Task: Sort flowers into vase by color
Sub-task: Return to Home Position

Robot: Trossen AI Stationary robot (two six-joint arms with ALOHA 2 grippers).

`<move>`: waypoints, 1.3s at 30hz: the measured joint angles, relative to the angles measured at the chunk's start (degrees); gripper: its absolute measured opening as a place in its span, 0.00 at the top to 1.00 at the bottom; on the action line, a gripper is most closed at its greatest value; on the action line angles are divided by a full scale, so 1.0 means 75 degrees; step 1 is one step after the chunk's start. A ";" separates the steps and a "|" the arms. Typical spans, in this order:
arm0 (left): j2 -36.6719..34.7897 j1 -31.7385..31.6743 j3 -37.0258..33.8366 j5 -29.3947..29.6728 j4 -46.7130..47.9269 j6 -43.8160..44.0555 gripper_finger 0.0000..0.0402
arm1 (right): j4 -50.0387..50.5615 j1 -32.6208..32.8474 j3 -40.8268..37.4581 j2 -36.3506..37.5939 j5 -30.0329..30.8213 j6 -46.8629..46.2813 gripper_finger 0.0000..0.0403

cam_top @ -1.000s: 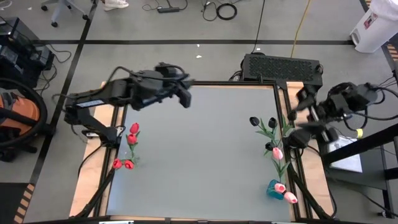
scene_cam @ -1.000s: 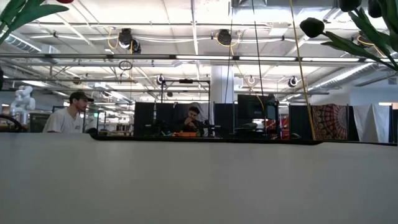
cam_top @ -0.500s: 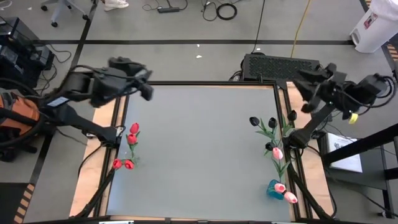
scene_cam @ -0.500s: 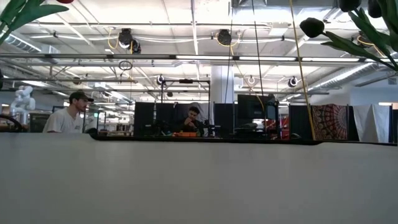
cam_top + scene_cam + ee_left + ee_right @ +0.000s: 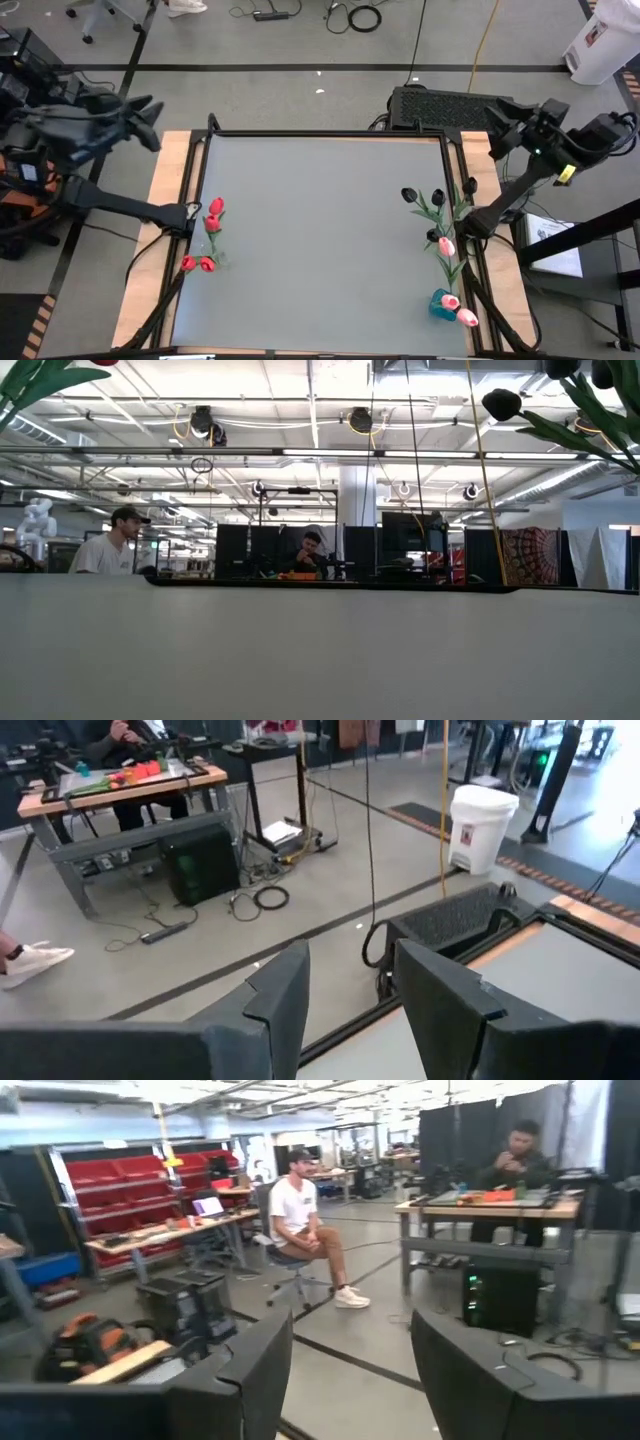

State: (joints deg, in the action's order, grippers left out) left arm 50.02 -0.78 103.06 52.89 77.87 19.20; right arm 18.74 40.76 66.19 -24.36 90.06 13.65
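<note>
The flowers stand in groups along the table's sides. Red tulips (image 5: pixel 213 215) and two more red heads (image 5: pixel 197 264) are at the left edge. Black tulips (image 5: pixel 436 198) are at the right edge, with pink tulips (image 5: pixel 447 246) in front of them and more pink heads by a blue vase (image 5: pixel 440 304). In the low view a black head (image 5: pixel 502 403) and green leaves (image 5: pixel 40 380) show at the top corners. My left gripper (image 5: pixel 148 118) is open and empty, off the table's back left corner. My right gripper (image 5: pixel 498 125) is open and empty, beyond the back right corner.
A black perforated box (image 5: pixel 455 105) sits behind the table's back edge. A white bin (image 5: pixel 600 45) stands at the back right, and an orange vacuum (image 5: pixel 25 175) at the left. People sit at desks in the room (image 5: pixel 110 545).
The left arm has swung from over the table's back left part outward to the left, off the table. The right gripper has moved back, away from the black tulips.
</note>
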 joint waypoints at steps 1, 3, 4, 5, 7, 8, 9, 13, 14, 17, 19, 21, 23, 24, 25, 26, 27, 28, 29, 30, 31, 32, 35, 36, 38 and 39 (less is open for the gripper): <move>-0.0197 0.0000 -0.0138 0.0014 0.0000 0.0000 0.61 | 0.0003 -0.0110 0.0000 0.0000 -0.0002 0.0091 0.52; -0.0533 -0.0003 -0.0463 0.0066 0.0003 0.0042 0.61 | 0.0003 -0.0371 0.0000 0.0000 -0.0004 0.0280 0.54; -0.0682 -0.0003 -0.0644 0.0127 0.0006 0.0139 0.61 | 0.0000 -0.0498 0.0000 0.0000 -0.0003 0.0419 0.56; -0.0830 -0.0001 -0.0830 0.0212 0.0005 0.0217 0.61 | -0.0008 -0.0634 0.0000 0.0000 -0.0003 0.0612 0.58; -0.1137 -0.0001 -0.1219 0.0433 0.0039 0.0412 0.61 | -0.0037 -0.0933 0.0000 0.0000 -0.0003 0.0942 0.63; -0.1288 -0.0002 -0.1412 0.0544 0.0033 0.0525 0.61 | -0.0084 -0.1080 -0.0003 0.0000 -0.0003 0.1101 0.66; -0.1434 0.0000 -0.1615 0.0687 0.0036 0.0664 0.61 | -0.0108 -0.1232 -0.0003 0.0000 -0.0006 0.1241 0.68; -0.1851 0.0000 -0.2396 0.1117 0.0024 0.1268 0.61 | -0.0118 -0.1905 -0.0002 0.0014 -0.0007 0.1592 0.75; -0.1936 0.0000 -0.2569 0.1170 -0.0026 0.1411 0.61 | -0.0114 -0.2082 -0.0003 0.0049 -0.0014 0.1630 0.76; -0.2099 0.0000 -0.3051 0.1241 -0.0287 0.1597 0.61 | -0.0114 -0.2622 -0.0003 0.0249 -0.0017 0.1570 0.76; -0.2122 0.0000 -0.3362 0.1239 -0.0559 0.1597 0.61 | -0.0114 -0.2940 -0.0003 0.0464 -0.0015 0.1465 0.77; -0.2122 0.0000 -0.3586 0.1301 -0.0833 0.1568 0.61 | -0.0114 -0.3194 0.0000 0.0705 -0.0006 0.1470 0.77; -0.2130 0.0000 -0.3772 0.1459 -0.0964 0.1547 0.61 | -0.0086 -0.3382 0.0000 0.0950 -0.0003 0.1503 0.77; -0.2129 0.0000 -0.3834 0.1525 -0.0964 0.1574 0.61 | -0.0063 -0.3436 0.0000 0.1069 0.0001 0.1580 0.77; -0.2123 0.0000 -0.3884 0.1619 -0.0972 0.1581 0.61 | -0.0030 -0.3475 0.0000 0.1164 0.0003 0.1679 0.77; -0.2122 0.0000 -0.3929 0.1746 -0.0996 0.1593 0.61 | 0.0013 -0.3500 0.0000 0.1246 0.0006 0.1778 0.77; -0.2132 0.0000 -0.3956 0.1854 -0.1000 0.1603 0.61 | 0.0071 -0.3522 0.0000 0.1316 0.0003 0.1882 0.77; -0.2156 0.0000 -0.3970 0.1988 -0.1001 0.1603 0.61 | 0.0155 -0.3539 0.0000 0.1371 0.0002 0.1976 0.77; -0.2188 0.0000 -0.3988 0.2147 -0.1007 0.1603 0.61 | 0.0286 -0.3548 0.0000 0.1429 -0.0003 0.2010 0.77; -0.2236 0.0000 -0.4016 0.2319 -0.1006 0.1606 0.61 | 0.0427 -0.3548 -0.0003 0.1485 -0.0003 0.2013 0.77; -0.2297 0.0000 -0.4045 0.2475 -0.1006 0.1630 0.61 | 0.0605 -0.3548 -0.0001 0.1552 -0.0007 0.1930 0.77; -0.2362 0.0000 -0.4074 0.2610 -0.0970 0.1765 0.61 | 0.0892 -0.3548 -0.0003 0.1636 -0.0012 0.1758 0.77; -0.2659 0.0000 -0.4197 0.2787 -0.0695 0.2343 0.61 | 0.2253 -0.3548 -0.0006 0.2010 -0.0023 0.0640 0.77; -0.2773 0.0000 -0.4261 0.2789 -0.0632 0.2536 0.61 | 0.2754 -0.3546 -0.0006 0.2172 -0.0026 0.0049 0.77; -0.2985 0.0000 -0.4409 0.2762 -0.0624 0.2834 0.61 | 0.3811 -0.3545 -0.0029 0.2512 -0.0011 -0.1254 0.77; -0.3058 0.0000 -0.4467 0.2710 -0.0624 0.2962 0.61 | 0.4344 -0.3541 -0.0079 0.2671 -0.0001 -0.1856 0.77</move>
State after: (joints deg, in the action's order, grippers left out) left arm 27.09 -0.78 69.56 73.21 73.19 41.42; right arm 51.32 14.20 65.60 -4.32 90.06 -0.27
